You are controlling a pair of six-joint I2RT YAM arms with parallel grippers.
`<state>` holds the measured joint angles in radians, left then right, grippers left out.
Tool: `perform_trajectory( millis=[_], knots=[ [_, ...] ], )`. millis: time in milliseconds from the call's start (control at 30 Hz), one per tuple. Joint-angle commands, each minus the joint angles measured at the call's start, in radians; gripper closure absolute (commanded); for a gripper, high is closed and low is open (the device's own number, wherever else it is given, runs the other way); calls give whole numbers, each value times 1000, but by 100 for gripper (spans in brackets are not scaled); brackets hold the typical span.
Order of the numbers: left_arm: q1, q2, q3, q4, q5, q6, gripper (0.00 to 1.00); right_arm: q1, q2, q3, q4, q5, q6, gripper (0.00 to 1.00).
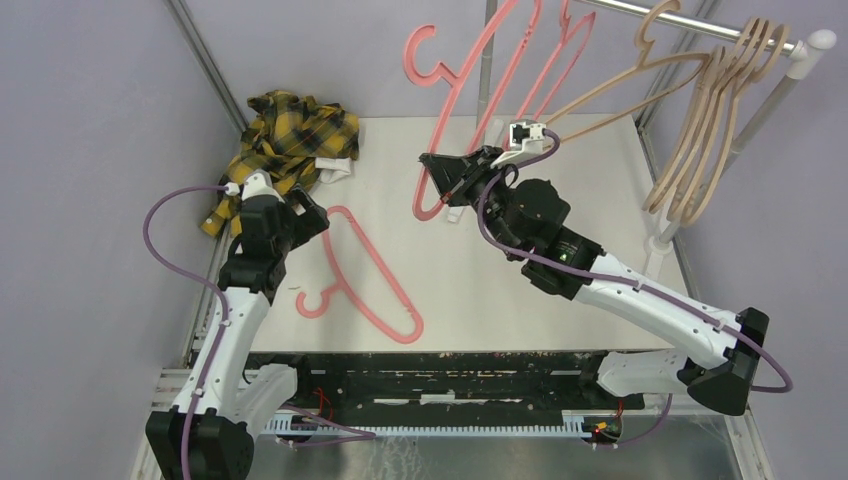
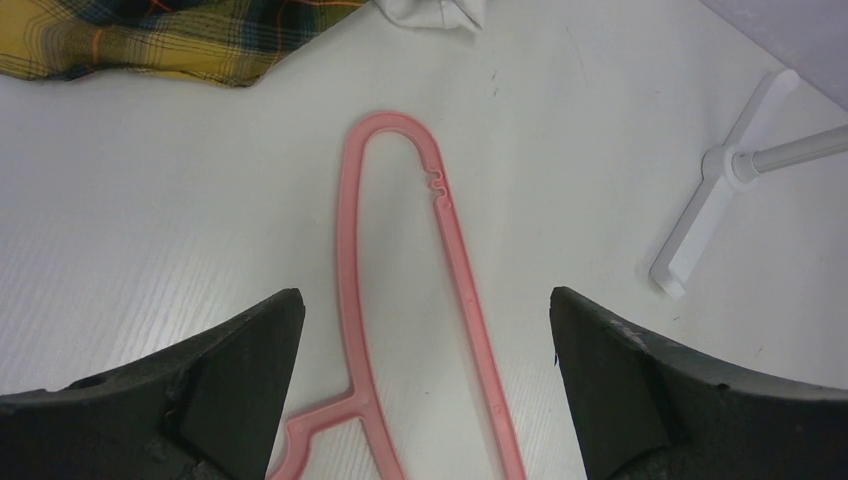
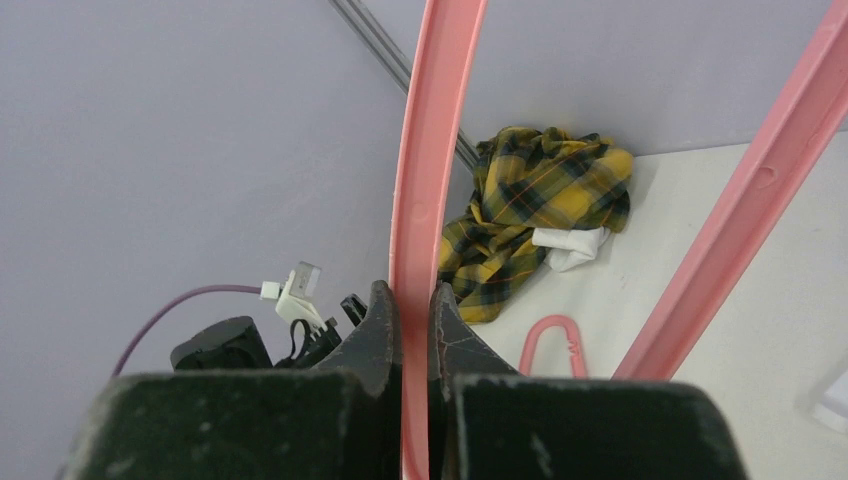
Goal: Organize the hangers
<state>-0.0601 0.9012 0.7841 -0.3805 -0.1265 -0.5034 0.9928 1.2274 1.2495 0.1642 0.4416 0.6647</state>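
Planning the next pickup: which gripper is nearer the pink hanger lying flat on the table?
Left. The left gripper hovers open directly over the flat pink hanger; the right gripper is raised farther back and right, shut on a second pink hanger.

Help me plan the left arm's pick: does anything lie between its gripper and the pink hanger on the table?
Nothing visible does. The open left gripper hangs right above the pink hanger, which lies flat on the table. The plaid shirt and the rack's foot sit off to the sides, clear of it.

plaid shirt point(image 1: 290, 135) crumpled at the table's point(image 1: 470, 290) far-left corner (white fabric showing); rack point(image 1: 772, 105) stands right.
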Motion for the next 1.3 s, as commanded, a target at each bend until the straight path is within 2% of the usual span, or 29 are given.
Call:
perform_trajectory(
  millis=[0, 167, 333, 467, 800, 1000, 1267],
  knots=[
    [6, -1, -1, 30, 23, 48, 1, 3, 5, -56, 157, 39, 121, 99],
    [6, 7, -15, 35, 33, 58, 1, 3, 45, -36, 171, 8, 161, 100],
    [6, 11, -16, 38, 46, 60, 1, -21, 49, -32, 182, 88, 144, 99],
    [7, 19, -18, 43, 50, 62, 1, -121, 65, -24, 176, 45, 231, 99],
    [7, 24, -23, 49, 46, 66, 1, -371, 206, 146, 137, -248, 379, 99],
    [7, 31, -25, 52, 50, 68, 1, -466, 248, 177, 166, -322, 456, 100],
    [8, 34, -28, 49, 50, 72, 1, -593, 277, 125, 297, -338, 660, 99]
  ],
)
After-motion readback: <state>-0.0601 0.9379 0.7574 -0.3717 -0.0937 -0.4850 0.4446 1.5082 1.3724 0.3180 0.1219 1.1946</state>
